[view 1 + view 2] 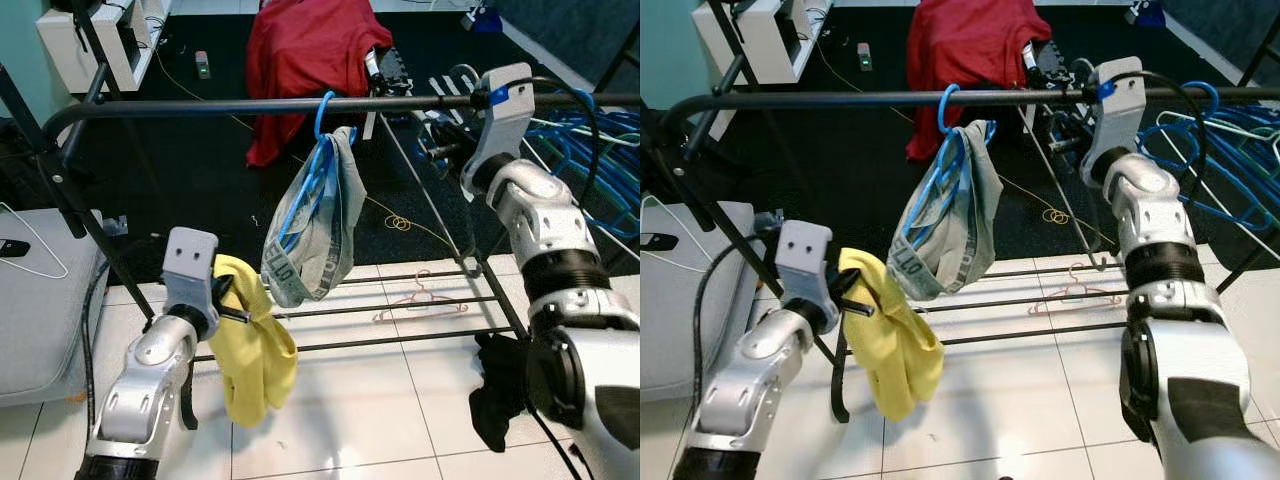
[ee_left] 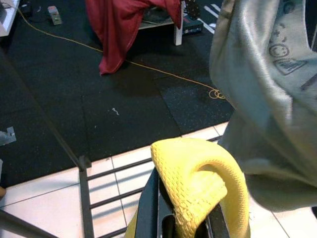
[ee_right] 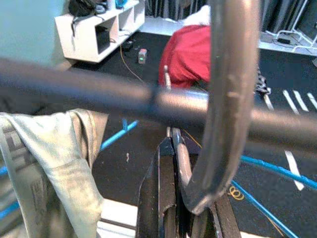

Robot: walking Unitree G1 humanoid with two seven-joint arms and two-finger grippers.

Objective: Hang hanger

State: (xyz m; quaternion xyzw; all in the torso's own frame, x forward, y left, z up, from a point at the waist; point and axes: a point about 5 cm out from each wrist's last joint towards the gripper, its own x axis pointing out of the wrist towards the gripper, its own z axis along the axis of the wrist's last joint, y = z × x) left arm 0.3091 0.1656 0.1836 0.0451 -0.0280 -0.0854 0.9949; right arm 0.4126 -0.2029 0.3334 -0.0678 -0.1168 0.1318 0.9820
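hanger point(image 1: 322, 150) on rail point(image 1: 250, 105), cloth point(image 1: 255, 345) below-left

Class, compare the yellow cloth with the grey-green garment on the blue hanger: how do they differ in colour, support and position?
Colour: the yellow cloth is plain bright yellow; the grey-green garment is pale grey-green with a lettered band.
Support: the cloth is gripped by the left gripper; the garment hangs on a blue hanger hooked over the black rail.
Position: the cloth sits lower, below the rail.
Both droop limply.
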